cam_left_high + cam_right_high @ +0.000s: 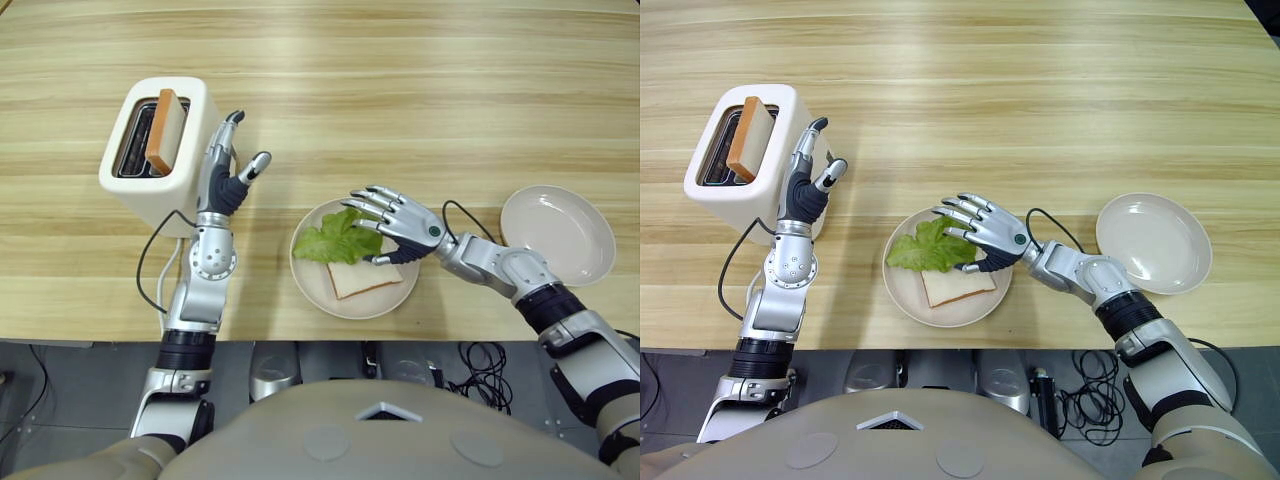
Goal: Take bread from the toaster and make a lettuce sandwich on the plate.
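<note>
Lettuce, a ruffled green leaf [335, 240], lies on the round cream ceramic plate [370, 305] that sits near the front edge of the pale wooden table [400, 100], about midway along it. The leaf covers the plate's left half and overlaps the far left corner of a square slice of white bread with a tan crust [362, 278], which lies flat on the plate's near right part.

The right hand [400, 222] is over the plate's far right side. Its fingers are spread wide and stretched out across the leaf, their tips reaching to about its middle, while the thumb points down at the slice's far edge. Nothing is gripped; whether the fingertips touch the leaf cannot be told.

A white, rounded two-slot toaster [150, 195] stands toward the table's left end, well apart from the plate. A second slice of white bread [165, 132] with a brown crust stands upright in the right-hand slot, its top half above the rim. The left hand [228, 175] is just beside the toaster's right wall, fingers straight and pointing away toward the far edge, loosely parted, holding nothing.

A white power cord [145, 265] runs from the toaster to the front edge. A second round cream plate [557, 235] rests near the front right corner.
</note>
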Motion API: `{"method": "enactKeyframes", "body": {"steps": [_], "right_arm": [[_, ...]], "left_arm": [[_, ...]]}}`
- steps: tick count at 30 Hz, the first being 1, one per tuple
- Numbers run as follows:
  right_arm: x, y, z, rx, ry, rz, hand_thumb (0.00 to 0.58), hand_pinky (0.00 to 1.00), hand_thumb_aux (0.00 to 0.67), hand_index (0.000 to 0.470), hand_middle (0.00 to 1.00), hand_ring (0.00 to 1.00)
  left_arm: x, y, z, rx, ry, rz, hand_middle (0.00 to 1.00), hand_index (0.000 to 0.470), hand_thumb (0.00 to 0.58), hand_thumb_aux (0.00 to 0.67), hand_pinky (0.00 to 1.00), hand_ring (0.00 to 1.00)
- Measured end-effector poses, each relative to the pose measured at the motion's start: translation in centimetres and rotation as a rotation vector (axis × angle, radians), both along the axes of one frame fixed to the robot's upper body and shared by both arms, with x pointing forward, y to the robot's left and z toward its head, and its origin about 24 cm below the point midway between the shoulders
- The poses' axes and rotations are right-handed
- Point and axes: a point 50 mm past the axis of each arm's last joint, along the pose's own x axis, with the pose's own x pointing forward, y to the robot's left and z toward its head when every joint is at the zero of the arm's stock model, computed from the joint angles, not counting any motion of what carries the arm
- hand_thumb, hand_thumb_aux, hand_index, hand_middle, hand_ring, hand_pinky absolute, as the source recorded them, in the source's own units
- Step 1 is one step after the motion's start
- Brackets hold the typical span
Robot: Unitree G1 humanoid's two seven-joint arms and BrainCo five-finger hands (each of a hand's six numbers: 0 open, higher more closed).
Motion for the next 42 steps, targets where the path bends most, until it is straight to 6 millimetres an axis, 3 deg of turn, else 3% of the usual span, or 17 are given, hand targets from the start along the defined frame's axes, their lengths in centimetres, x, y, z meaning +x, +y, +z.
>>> {"method": "enactKeyframes", "body": {"steps": [21,26,27,28,29,42], "right_arm": [[-0.5,0.5,-1.0,0.021,0.061,0.014,0.46,0.0,0.365,0.251,0.0,0.0],[-0.4,0.3,-1.1,0.018,0.068,0.007,0.517,0.0,0.449,0.308,0.0,0.0],[-0.4,0.2,-1.2,0.015,0.071,0.003,0.556,0.0,0.533,0.366,0.0,0.0],[-0.4,0.1,-1.3,0.013,0.073,-0.001,0.57,0.0,0.581,0.399,0.0,0.0],[-0.3,0.0,-1.3,0.012,0.076,-0.005,0.58,0.0,0.67,0.46,0.0,0.0],[-0.2,0.2,-1.1,0.037,0.075,-0.005,0.58,0.0,0.67,0.46,0.0,0.0]], "left_arm": [[0.0,0.0,-0.3,0.001,0.011,-0.003,0.0,0.0,0.0,0.0,0.0,0.0],[0.0,0.0,-0.3,-0.002,0.011,-0.004,0.0,0.0,0.0,0.0,0.0,0.0],[0.0,0.0,-0.3,-0.004,0.011,-0.004,0.0,0.0,0.0,0.0,0.0,0.0],[0.0,0.0,-0.4,-0.004,0.013,-0.004,0.0,0.0,0.0,0.0,0.0,0.0],[0.0,0.0,-0.4,-0.004,0.014,-0.004,0.0,0.0,0.0,0.0,0.0,0.0],[0.0,0.1,-0.8,-0.013,0.031,-0.002,0.0,0.0,0.0,0.0,0.0,0.0]]}}
